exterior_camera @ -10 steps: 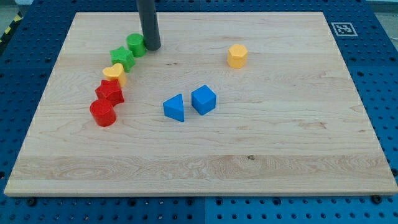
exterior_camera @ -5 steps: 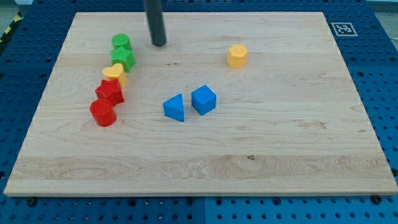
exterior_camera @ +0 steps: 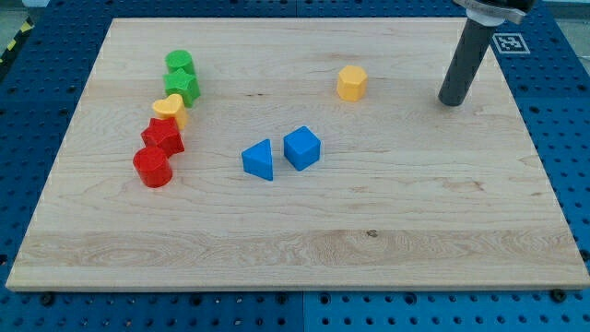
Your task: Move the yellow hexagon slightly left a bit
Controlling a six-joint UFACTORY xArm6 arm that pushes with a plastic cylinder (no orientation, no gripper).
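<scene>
The yellow hexagon [exterior_camera: 351, 83] sits on the wooden board in the upper middle-right. My tip [exterior_camera: 451, 101] rests on the board to the hexagon's right, about a hundred pixels away and slightly lower in the view. The dark rod rises from it toward the view's top right. Nothing touches the hexagon.
At the view's left stands a column of blocks: a green cylinder [exterior_camera: 179, 63], a green star [exterior_camera: 183, 87], a yellow heart [exterior_camera: 170, 109], a red star [exterior_camera: 163, 136] and a red cylinder [exterior_camera: 152, 168]. A blue triangle [exterior_camera: 260, 160] and a blue cube [exterior_camera: 302, 148] sit mid-board.
My tip left the green blocks at the upper left and crossed to the right of the yellow hexagon. The green cylinder ended up pushed left, above the green star.
</scene>
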